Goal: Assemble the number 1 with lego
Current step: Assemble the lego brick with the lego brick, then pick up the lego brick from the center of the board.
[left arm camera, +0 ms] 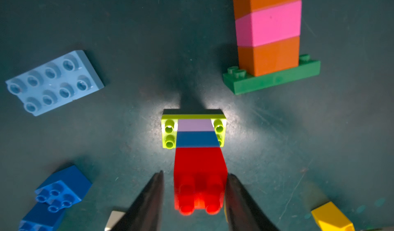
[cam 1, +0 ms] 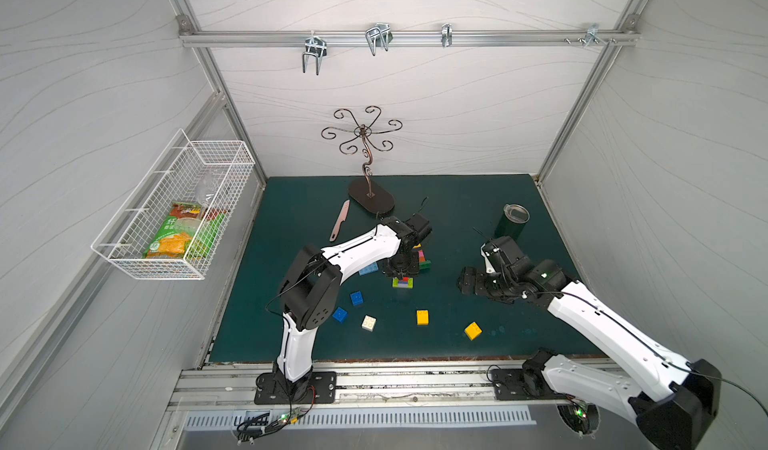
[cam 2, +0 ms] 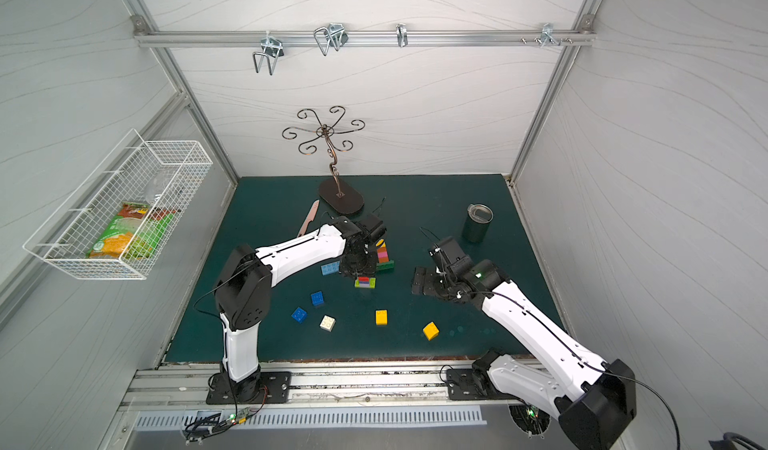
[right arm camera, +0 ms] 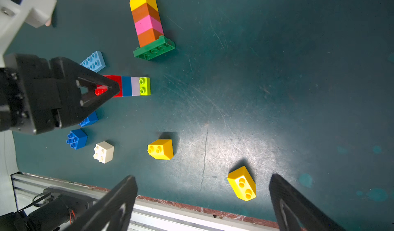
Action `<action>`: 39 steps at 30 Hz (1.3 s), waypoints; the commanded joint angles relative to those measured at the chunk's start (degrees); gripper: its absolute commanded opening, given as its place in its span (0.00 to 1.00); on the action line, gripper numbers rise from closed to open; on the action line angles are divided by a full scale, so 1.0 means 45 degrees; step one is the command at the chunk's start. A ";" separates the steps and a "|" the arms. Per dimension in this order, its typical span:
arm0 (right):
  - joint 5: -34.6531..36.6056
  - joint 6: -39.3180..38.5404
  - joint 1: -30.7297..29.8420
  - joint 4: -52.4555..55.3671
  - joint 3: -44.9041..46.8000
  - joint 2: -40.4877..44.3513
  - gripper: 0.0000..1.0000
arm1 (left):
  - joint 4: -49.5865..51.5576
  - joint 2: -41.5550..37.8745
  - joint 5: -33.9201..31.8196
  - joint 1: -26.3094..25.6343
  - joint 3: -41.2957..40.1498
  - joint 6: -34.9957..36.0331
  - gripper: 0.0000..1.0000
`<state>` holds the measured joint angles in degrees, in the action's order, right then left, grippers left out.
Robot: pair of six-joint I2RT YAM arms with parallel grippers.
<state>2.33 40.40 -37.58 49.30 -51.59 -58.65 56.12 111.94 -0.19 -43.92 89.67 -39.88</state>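
Observation:
A short lego stack [cam 1: 403,282] [cam 2: 365,281] stands mid-table: lime base, then lilac, blue and a red brick [left arm camera: 199,176] on top. My left gripper [left arm camera: 195,173] [cam 1: 402,272] hangs straight over it, open. Its fingers flank the red brick, one a clear gap away and the other right beside it. A taller stack [cam 1: 422,256] [right arm camera: 148,25] of orange, pink, orange and yellow on a dark-green base stands just behind. My right gripper [right arm camera: 202,176] [cam 1: 466,282] is wide open and empty, well above the table at the right.
A light-blue plate [cam 1: 368,268] lies left of the stacks. Two blue bricks [cam 1: 356,298], a white one [cam 1: 368,323] and two yellow ones [cam 1: 422,317] lie toward the front edge. A pink knife [cam 1: 340,219], metal stand [cam 1: 371,200] and dark tumbler [cam 1: 512,223] sit behind.

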 commanded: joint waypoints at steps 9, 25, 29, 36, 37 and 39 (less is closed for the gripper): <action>-0.1255 -0.1104 -0.0474 0.1094 0.0305 0.0222 0.94 | 0.0708 -0.2839 -0.0144 -0.0019 0.0849 -0.0303 0.99; -0.0505 -0.3129 -0.4255 -0.0762 -0.1251 -0.4014 0.85 | 0.0558 -1.1411 -0.1386 0.1772 -0.4225 0.2135 1.00; -0.0780 -0.3455 -0.4285 -0.1226 -0.1933 -0.5232 0.82 | 0.1223 -1.2790 -0.1884 0.1962 -0.4714 0.3576 1.00; -0.2058 -0.4163 -0.4287 -0.2187 -0.1889 -0.6434 0.85 | 0.1884 -1.4251 -0.2153 0.2006 -0.5422 0.4969 1.00; -0.2155 -0.4310 -0.4301 -0.2149 -0.1942 -0.6665 0.85 | 0.1885 -1.4539 -0.2025 0.2006 -0.5599 0.5064 1.00; -0.2111 -0.4478 -0.4304 -0.2154 -0.1992 -0.6985 0.85 | 0.1841 -1.4993 -0.1880 0.2006 -0.5734 0.5088 1.00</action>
<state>-5.39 22.76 -56.62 40.23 -59.96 -88.20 64.58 47.00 -8.78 -35.24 63.86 -20.05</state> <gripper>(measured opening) 0.848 0.998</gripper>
